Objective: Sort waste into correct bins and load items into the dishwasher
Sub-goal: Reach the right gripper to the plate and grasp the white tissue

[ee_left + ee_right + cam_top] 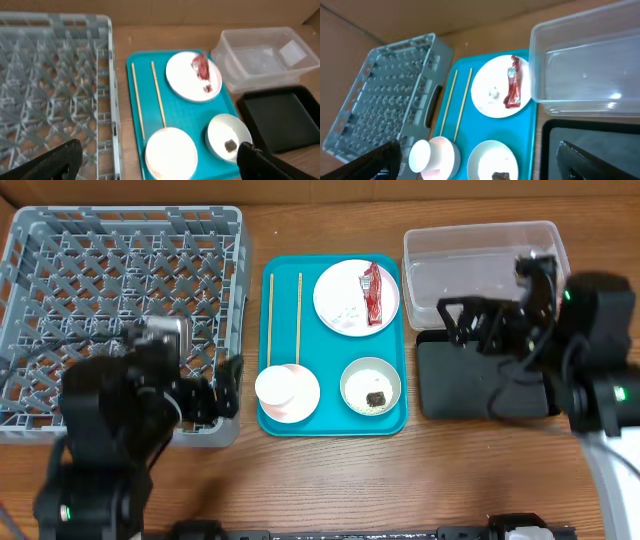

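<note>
On the teal tray (333, 345) lie two chopsticks (298, 318) and a pale-pink plate (345, 285) holding a red wrapper (373, 292) and white scraps (347, 310). A white cup (278, 385) sits in a pink dish (303, 402). A bowl (371, 380) holds rice and a dark lump (376, 399). The grey dish rack (120, 310) is on the left. The clear tub (480, 260) and black tray (480, 385) are on the right. My left gripper (228, 392) (160, 165) is open and empty above the rack's right side. My right gripper (452, 325) (480, 165) is open and empty above the tub and black tray.
The teal tray stands between the rack and the two bins, with narrow strips of wooden table on either side. The arms' bases stand at the front left and front right. A wall edge runs along the back.
</note>
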You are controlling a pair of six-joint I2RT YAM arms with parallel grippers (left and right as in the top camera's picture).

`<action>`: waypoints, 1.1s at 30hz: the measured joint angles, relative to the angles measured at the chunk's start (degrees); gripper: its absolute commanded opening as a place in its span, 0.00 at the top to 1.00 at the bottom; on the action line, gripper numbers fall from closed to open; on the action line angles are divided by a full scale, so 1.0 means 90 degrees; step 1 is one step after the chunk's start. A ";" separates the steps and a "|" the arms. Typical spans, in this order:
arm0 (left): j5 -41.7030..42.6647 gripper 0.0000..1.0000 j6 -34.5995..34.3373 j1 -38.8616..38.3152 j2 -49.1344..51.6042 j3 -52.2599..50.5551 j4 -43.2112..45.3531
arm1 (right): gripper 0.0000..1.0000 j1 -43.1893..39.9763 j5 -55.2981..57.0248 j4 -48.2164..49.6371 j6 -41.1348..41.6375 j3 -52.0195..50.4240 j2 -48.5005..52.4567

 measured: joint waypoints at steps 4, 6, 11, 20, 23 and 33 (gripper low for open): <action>0.0029 0.00 -0.0007 0.0000 0.0668 0.0321 -0.0163 | 0.00 0.0039 -0.0687 0.0121 -0.0017 0.0143 0.0765; 0.0080 0.00 -0.0036 0.0000 0.0906 0.0321 -0.0236 | 0.00 0.0143 -0.0860 0.0109 -0.0024 0.0143 0.1066; 0.0253 0.00 -0.0124 0.0000 0.1416 0.0321 -0.0418 | 0.00 0.0809 -0.0631 0.0097 -0.0029 0.0143 0.1566; 0.1309 0.00 -0.0367 0.0000 0.1865 0.1025 -0.0495 | 0.00 0.2516 0.1617 0.0843 -0.0352 0.0811 0.2936; 0.1355 0.00 -0.0359 0.0000 0.1773 0.1855 -0.0566 | 0.00 0.2518 0.1945 0.1263 -0.0408 0.0971 0.3432; 0.1353 0.00 -0.0318 0.0000 0.0534 0.2824 -0.0954 | 0.16 0.2465 0.1819 0.2905 -0.0449 0.1022 0.5170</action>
